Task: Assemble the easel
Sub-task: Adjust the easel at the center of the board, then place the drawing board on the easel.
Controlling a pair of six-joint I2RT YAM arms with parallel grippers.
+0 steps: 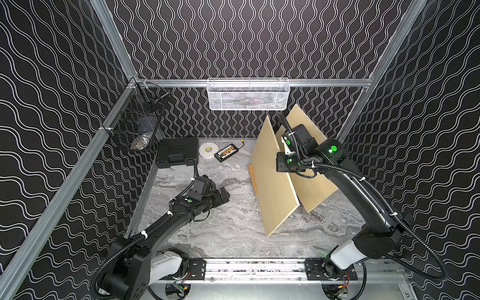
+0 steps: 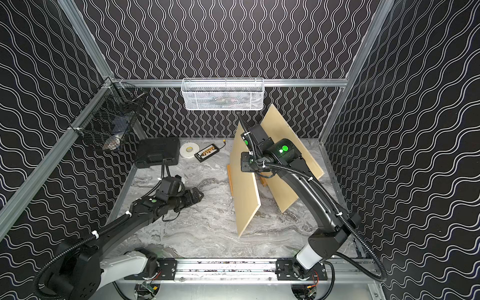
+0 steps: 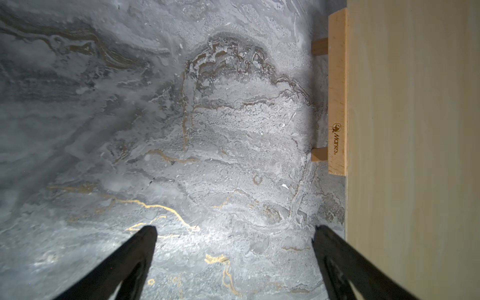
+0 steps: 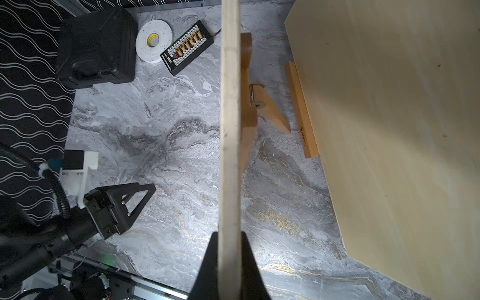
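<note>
The right gripper (image 4: pixel 229 235) is clenched on the thin edge of the near panel (image 4: pixel 230 117), with one black finger pressed to each face. The right wrist view looks straight along that edge. In a top view this near panel (image 1: pixel 272 187) stands tilted on one long edge on the marble table (image 1: pixel 220 233), and the grip sits on its raised opposite edge. The left gripper (image 3: pixel 233 231) is released. Its fingers (image 3: pixel 135 254) are spread wide over bare tabletop, holding nothing and well clear of the panel they point toward. Small wooden easels stand on the table. A wooden strip (image 3: pixel 337 91) with a burnt-in logo lies along the foot of the near panel on the left gripper's side, and two short wooden stubs show beside it. Between the two panels stands a hinged leg (image 4: pixel 271 111). A second strip (image 4: pixel 302 111) lies just beside the far panel (image 4: pixel 389 130); it looks like a matching part, though its mark is too small to read. The near panel hides part of another leg piece, and the far panel is cut off by the picture's edge. In both top views the right arm's wrist covers its own fingertips, and what props the far panel cannot be seen.
</note>
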